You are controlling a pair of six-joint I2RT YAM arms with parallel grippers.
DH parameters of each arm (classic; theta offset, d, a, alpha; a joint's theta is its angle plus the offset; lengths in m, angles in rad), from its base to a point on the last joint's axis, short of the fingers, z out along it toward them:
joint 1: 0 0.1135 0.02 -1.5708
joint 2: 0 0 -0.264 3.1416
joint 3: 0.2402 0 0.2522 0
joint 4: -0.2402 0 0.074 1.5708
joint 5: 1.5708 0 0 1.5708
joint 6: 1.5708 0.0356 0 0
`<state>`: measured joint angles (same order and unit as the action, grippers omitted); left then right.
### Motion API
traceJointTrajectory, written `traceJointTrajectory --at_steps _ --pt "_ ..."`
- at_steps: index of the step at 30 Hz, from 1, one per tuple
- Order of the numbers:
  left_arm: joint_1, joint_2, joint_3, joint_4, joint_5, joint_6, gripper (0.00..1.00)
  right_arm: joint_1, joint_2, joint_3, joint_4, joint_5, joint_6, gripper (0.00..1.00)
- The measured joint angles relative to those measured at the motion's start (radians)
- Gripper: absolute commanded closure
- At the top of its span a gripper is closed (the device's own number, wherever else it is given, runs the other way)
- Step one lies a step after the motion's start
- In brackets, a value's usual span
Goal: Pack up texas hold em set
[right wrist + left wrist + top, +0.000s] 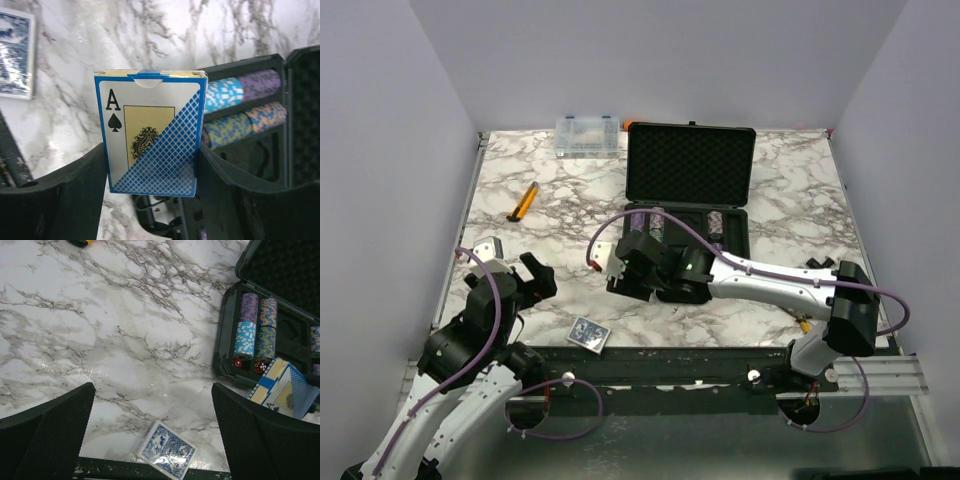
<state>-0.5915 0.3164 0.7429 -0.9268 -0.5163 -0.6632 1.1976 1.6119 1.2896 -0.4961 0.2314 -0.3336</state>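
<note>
The black case [690, 165] stands open at the table's middle back, foam lid up, with chip stacks [255, 327] and red dice [259, 367] in its tray. My right gripper [152, 175] is shut on a blue-white card deck [150, 135] showing an ace of spades, held above the table by the case's near left corner [630, 262]. A second blue-patterned deck [588, 334] lies flat at the table's front edge; it also shows in the left wrist view [166, 450]. My left gripper [152, 430] is open to the left of that deck, empty.
A clear plastic organizer box [587, 136] sits at the back, left of the case. An orange-handled tool [524, 202] lies on the marble at the left. The table's dark front rail [700, 357] runs just below the flat deck.
</note>
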Motion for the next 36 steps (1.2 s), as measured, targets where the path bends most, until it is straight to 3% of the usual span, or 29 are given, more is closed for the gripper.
traceJointTrajectory --at_steps 20,31,36 --pt "0.000 0.003 -0.010 0.005 0.015 0.021 0.03 -0.445 0.008 0.138 -0.134 -0.253 -0.351 0.99" --pt "0.000 0.003 -0.015 0.005 0.015 0.025 0.03 -0.600 0.136 0.175 -0.150 -0.313 -0.471 0.99" --pt "0.000 0.018 -0.015 0.006 0.020 0.033 0.04 -0.670 0.217 0.271 -0.152 -0.360 -0.489 0.99"
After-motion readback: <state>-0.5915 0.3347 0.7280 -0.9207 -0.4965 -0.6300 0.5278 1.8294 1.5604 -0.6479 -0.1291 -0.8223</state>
